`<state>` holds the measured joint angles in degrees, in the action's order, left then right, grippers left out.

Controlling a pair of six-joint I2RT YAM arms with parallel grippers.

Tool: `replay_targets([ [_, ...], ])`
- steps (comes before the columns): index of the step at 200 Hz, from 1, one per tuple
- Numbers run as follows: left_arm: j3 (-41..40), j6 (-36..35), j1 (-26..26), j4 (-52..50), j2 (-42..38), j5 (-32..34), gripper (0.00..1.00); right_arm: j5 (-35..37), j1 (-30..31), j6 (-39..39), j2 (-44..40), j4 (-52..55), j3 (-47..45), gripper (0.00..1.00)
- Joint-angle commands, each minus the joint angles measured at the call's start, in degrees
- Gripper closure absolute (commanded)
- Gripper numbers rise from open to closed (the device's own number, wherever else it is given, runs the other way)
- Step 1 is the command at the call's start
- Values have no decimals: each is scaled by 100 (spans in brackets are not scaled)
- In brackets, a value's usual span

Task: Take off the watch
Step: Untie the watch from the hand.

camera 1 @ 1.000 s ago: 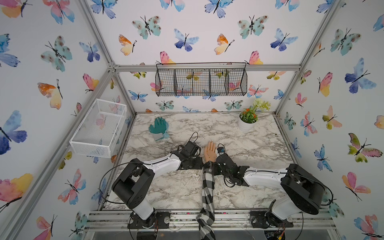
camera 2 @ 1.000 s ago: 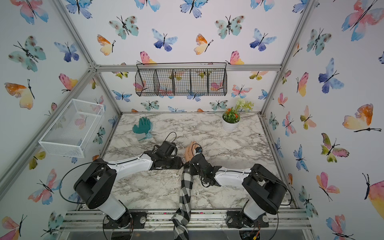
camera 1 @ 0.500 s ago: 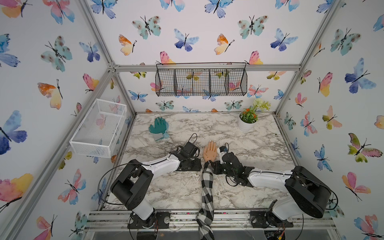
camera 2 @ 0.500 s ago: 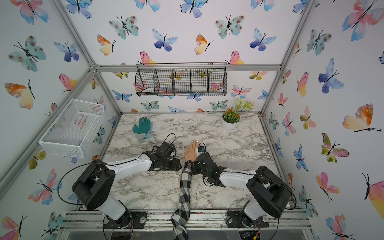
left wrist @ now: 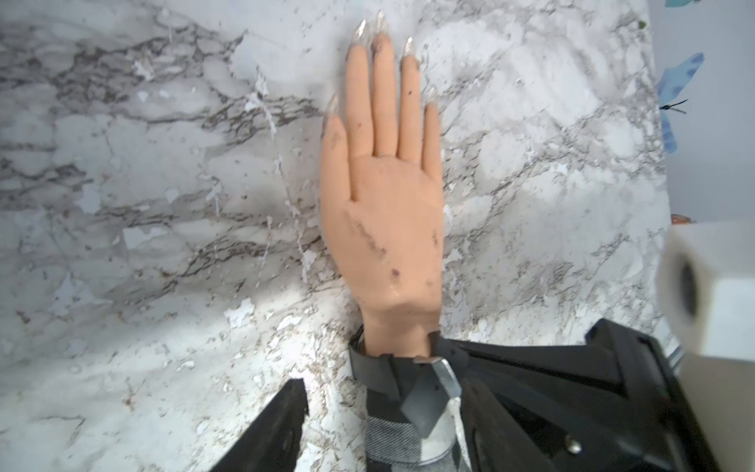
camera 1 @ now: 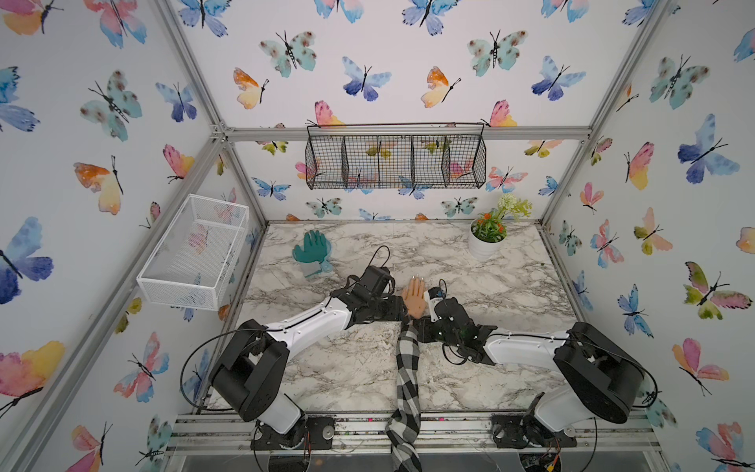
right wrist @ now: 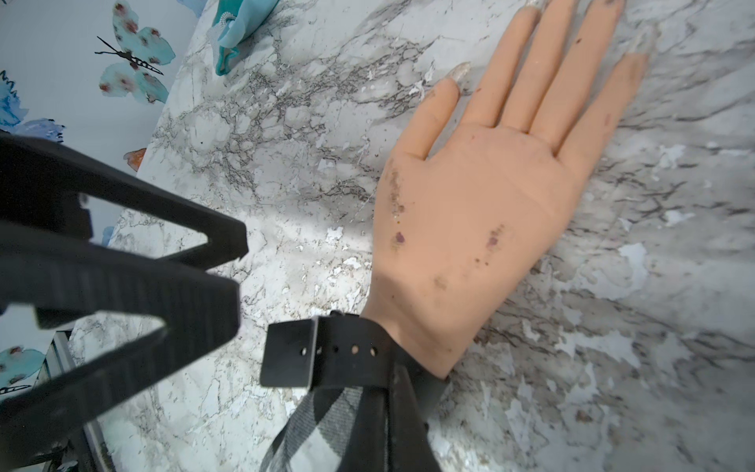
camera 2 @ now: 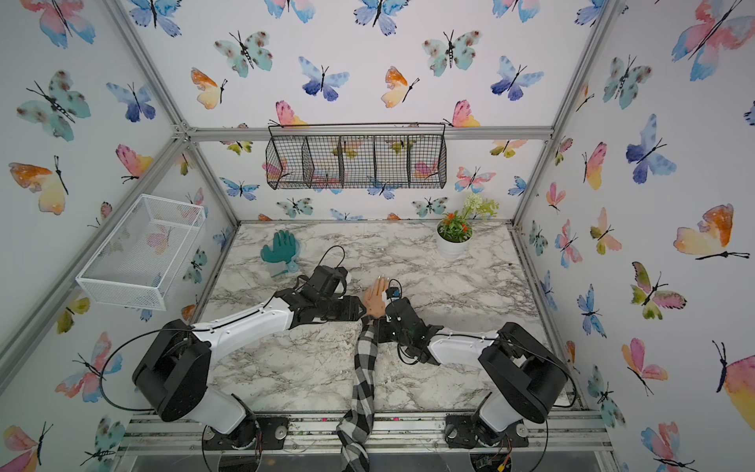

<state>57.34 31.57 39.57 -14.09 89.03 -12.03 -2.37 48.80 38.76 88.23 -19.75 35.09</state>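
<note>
the watch (right wrist: 347, 355) strap lies left-right across the wrist (right wrist: 412, 327); free tail points left, just short of left gripper (right wrist: 240, 278), over half open, empty. right gripper (left wrist: 449, 355) pressed together at strap.

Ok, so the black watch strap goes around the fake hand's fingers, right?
Not quite. The black watch strap goes around the wrist of the fake hand, not its fingers. The right wrist view shows it.

I'm in a robotics lab cell: aluminium frame (camera 1: 400, 133), butterfly wallpaper (camera 1: 363, 83), marble-print tabletop (camera 1: 510, 294), a wire basket (camera 1: 396, 163) hung up, my left arm (camera 1: 310, 323) and right arm (camera 1: 523, 347) bolted to a rail (camera 1: 457, 427).
</note>
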Motion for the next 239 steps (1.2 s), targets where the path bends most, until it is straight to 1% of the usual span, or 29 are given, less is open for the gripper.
replay_targets([
  [1, 215, 41, 64, 11, 219, -150, 36, -100, -1, -62, 133, 28, 103, 98],
  [35, 379, 7, 151, -110, 432, -136, 37, -23, 2, -53, 134, 61, 112, 98],
  [67, 469, -89, 207, -440, 593, -7, 38, 51, -2, -53, 134, 77, 121, 98],
  [119, 322, -256, 209, -870, 643, 255, 42, 250, 1, -36, 73, 164, 90, 98],
  [152, 132, -279, 200, -944, 589, 380, 45, 487, -14, -27, 15, 255, 25, 97],
  [189, 73, -310, 191, -956, 622, 447, 46, 545, -85, 49, -68, 264, -57, 98],
  [208, 105, -310, 191, -947, 667, 452, 46, 558, -154, 287, -170, 100, -223, 98],
  [239, 167, -301, 191, -935, 738, 445, 46, 244, -344, 860, -577, -959, -808, 98],
])
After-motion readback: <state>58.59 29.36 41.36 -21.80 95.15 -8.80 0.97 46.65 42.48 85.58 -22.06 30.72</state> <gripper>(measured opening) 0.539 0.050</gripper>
